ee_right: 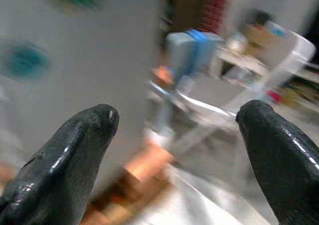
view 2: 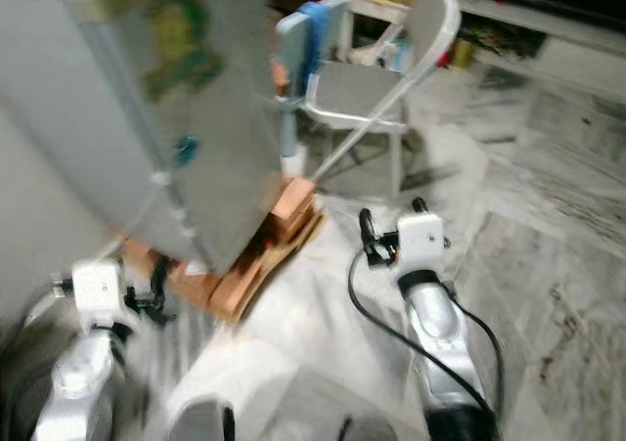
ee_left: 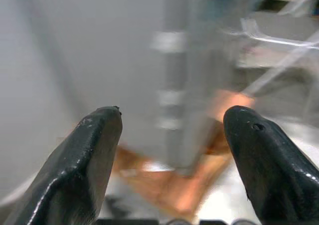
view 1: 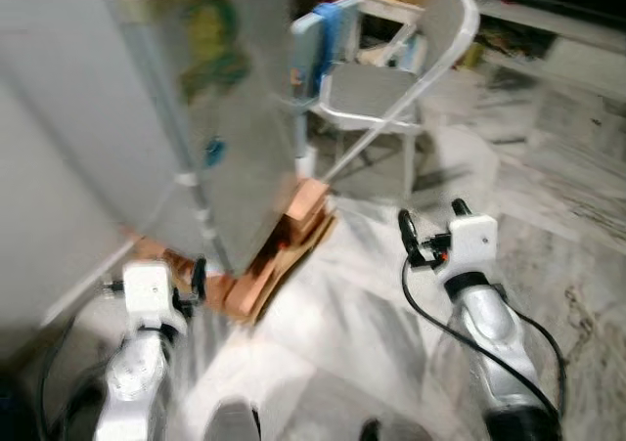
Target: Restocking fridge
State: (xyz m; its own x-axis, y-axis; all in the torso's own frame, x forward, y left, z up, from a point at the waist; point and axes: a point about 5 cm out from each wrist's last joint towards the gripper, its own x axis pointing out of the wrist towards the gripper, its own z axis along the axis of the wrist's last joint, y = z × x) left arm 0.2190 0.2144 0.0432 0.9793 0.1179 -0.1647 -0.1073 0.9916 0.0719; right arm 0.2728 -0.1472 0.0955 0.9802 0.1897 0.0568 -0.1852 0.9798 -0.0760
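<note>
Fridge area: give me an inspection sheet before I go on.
Surface: pale marbled floor; views blurred.
Job's things: grey fridge with stickers, door shut, standing on orange-brown blocks.
Clutter: blue and white object beside the fridge, too blurred to identify.
Grippers: left gripper open, empty, low beside the fridge base; right gripper open, empty, over the floor.
Cables: black cable looping along the right arm.
Surroundings: white folding chair; cluttered table behind it.
</note>
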